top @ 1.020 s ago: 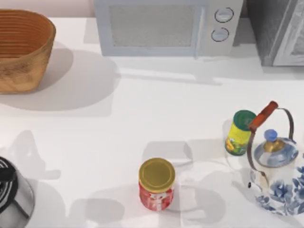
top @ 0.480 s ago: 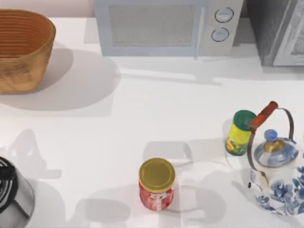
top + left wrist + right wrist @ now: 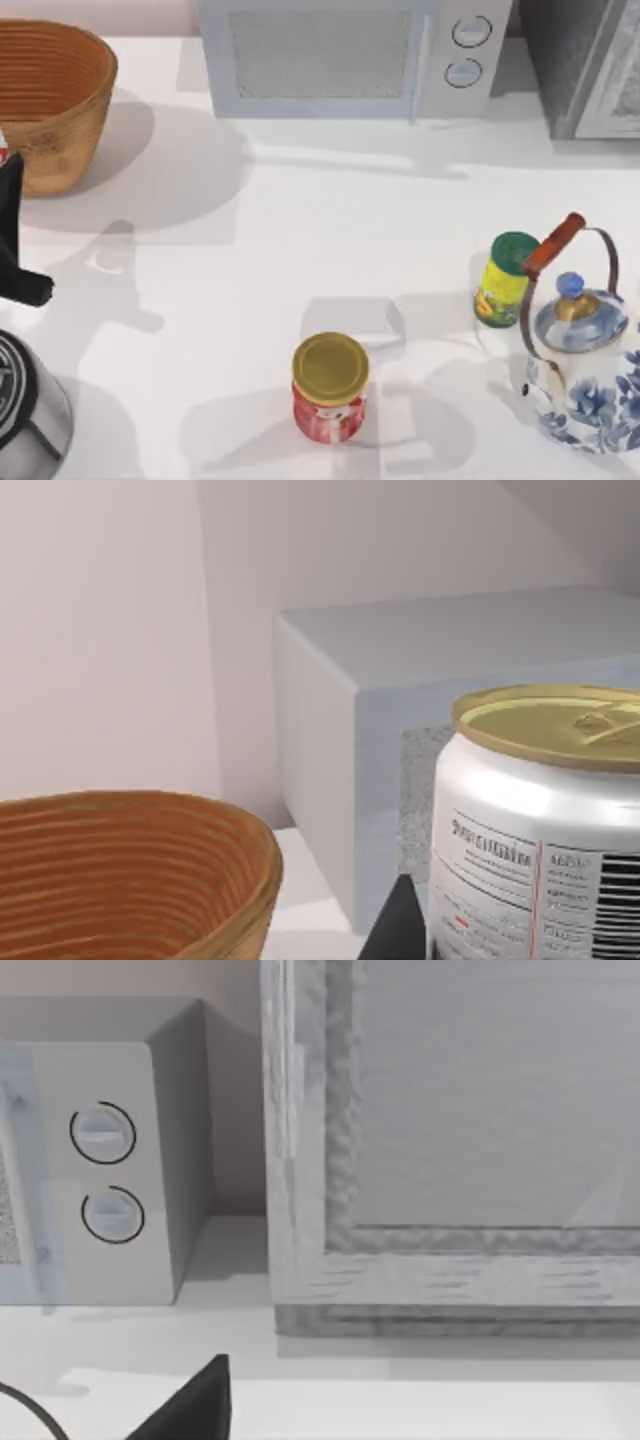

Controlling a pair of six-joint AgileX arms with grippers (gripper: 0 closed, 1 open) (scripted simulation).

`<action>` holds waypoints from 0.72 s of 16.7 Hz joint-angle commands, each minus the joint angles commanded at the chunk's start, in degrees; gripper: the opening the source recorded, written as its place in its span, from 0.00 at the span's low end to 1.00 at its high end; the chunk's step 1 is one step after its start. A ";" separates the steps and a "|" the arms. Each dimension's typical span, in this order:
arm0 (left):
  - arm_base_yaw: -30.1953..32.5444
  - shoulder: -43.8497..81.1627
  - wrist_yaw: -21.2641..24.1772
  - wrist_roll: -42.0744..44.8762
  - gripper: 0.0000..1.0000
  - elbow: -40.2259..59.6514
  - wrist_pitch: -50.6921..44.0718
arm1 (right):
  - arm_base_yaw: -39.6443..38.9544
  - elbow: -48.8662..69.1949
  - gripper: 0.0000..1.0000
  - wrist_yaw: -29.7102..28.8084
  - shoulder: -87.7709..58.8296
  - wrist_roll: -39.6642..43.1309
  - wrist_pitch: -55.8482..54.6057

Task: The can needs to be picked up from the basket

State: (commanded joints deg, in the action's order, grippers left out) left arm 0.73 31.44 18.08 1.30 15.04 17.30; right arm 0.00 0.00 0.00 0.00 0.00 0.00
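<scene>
Left gripper (image 3: 8,215) gripping can (image 3: 545,830), lifted beside basket (image 3: 70,110) at surface's left edge; pick seems done, still carrying it

A rendered kitchen counter: a white worktop (image 3: 330,230) backed by a pale wall, with a microwave (image 3: 350,55) with two round dials against it, a blue-flowered kettle (image 3: 583,365) at the right, a red jar with gold lid (image 3: 329,388), a yellow bottle with green cap (image 3: 505,278) and a wicker basket (image 3: 50,105)
</scene>
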 joint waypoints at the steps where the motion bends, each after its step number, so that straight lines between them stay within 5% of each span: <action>1: 0.23 6.31 3.21 0.13 0.00 2.35 2.83 | 0.00 0.00 1.00 0.00 0.00 0.00 0.00; 12: 4.12 73.31 41.24 1.33 0.00 29.98 36.15 | 0.00 0.00 1.00 0.00 0.00 0.00 0.00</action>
State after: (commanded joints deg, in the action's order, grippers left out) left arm 4.85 104.76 59.32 2.63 45.02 53.44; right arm 0.00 0.00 0.00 0.00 0.00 0.00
